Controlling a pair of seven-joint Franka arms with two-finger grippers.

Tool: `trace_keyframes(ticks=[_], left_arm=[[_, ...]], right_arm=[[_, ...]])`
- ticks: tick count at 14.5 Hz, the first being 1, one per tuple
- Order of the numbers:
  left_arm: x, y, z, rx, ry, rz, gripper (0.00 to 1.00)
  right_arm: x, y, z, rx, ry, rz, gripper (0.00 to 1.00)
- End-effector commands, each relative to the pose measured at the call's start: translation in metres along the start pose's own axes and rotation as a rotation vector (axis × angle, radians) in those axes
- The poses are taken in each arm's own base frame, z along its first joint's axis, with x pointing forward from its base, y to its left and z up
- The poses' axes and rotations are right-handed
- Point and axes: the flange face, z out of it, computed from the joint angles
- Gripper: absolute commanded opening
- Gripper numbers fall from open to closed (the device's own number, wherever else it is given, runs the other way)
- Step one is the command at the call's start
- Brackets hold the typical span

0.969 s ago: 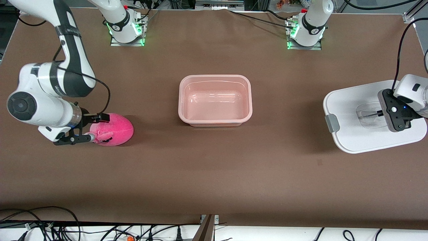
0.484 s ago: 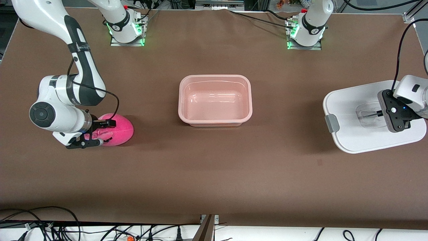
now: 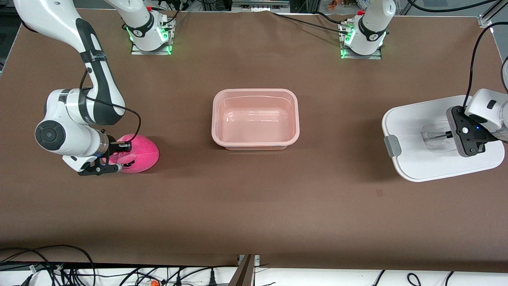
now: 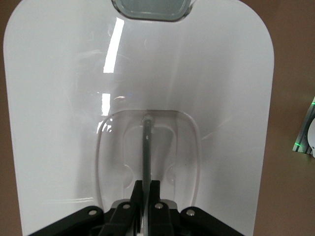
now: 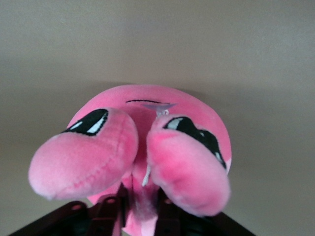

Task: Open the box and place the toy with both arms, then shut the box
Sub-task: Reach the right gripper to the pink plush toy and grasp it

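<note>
The box (image 3: pixel 255 119), a translucent pink tub, stands open and empty at the table's middle. Its white lid (image 3: pixel 412 163) is held up apart from it toward the left arm's end of the table. My left gripper (image 3: pixel 450 134) is shut on the lid's clear handle; in the left wrist view the gripper (image 4: pixel 146 189) pinches the thin handle bar (image 4: pixel 146 142) over the lid (image 4: pixel 59 123). The toy (image 3: pixel 143 153), a bright pink plush, sits toward the right arm's end. My right gripper (image 3: pixel 120 157) is closing on it; the right wrist view shows the gripper (image 5: pixel 140 209) squeezing a fold of the toy (image 5: pixel 147 142).
A grey clip (image 3: pixel 391 145) sits on the lid's edge that faces the box. The arm bases (image 3: pixel 151 33) stand along the table's edge farthest from the front camera. Cables (image 3: pixel 59 266) hang below the nearest edge. Brown table cover (image 3: pixel 254 198) stretches between toy, box and lid.
The right arm pushed in onto the toy, and its fingers then began closing on the plush. The left gripper and lid shifted only slightly.
</note>
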Motion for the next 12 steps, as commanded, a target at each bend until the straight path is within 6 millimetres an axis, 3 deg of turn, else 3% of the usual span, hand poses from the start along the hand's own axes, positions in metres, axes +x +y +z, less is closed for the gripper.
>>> trace_keyframes(ticks=[1, 4, 5, 7, 12], left_arm=[[0.002, 0.000, -0.009, 0.004, -0.018, -0.006, 0.00], [0.000, -0.001, -0.008, 0.004, -0.023, -0.007, 0.00], [-0.001, 0.000, -0.010, 0.007, -0.022, -0.009, 0.00], [0.001, 0.000, -0.010, 0.006, -0.021, -0.008, 0.00], [0.000, -0.001, -0.009, 0.005, -0.025, -0.005, 0.00]], right_arm=[[0.001, 0.000, -0.021, 0.008, 0.026, -0.048, 0.00], [0.005, -0.009, -0.057, 0.011, 0.008, -0.094, 0.00], [0.006, -0.021, -0.072, 0.017, 0.009, -0.125, 0.00], [0.004, -0.052, -0.105, 0.031, -0.011, -0.209, 0.00], [-0.017, -0.155, -0.152, 0.032, -0.054, -0.521, 0.00]])
